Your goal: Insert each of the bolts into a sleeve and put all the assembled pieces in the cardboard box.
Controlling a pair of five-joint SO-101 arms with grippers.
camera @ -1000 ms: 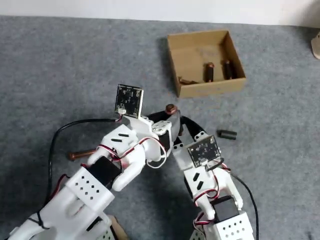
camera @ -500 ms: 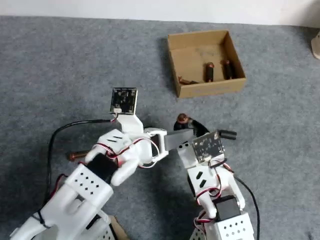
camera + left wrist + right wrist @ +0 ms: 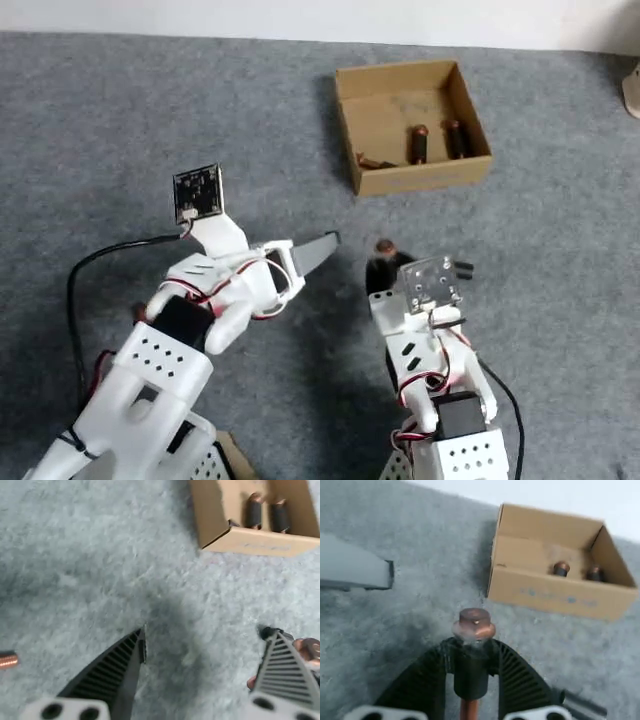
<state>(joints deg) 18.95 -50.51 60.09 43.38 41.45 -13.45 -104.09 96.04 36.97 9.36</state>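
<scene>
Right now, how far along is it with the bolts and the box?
At least two assembled pieces lie in the cardboard box. The right gripper holds a sleeved bolt. Left: boxing it, then one loose bolt and a loose sleeve on the carpet.

The grey carpeted desk (image 3: 120,120) carries an open cardboard box (image 3: 420,178) at one o'clock in the high view, a loose copper bolt (image 3: 7,659) lying at eight o'clock, and a black sleeve (image 3: 582,704) lying at three o'clock, well apart from the box.
</scene>
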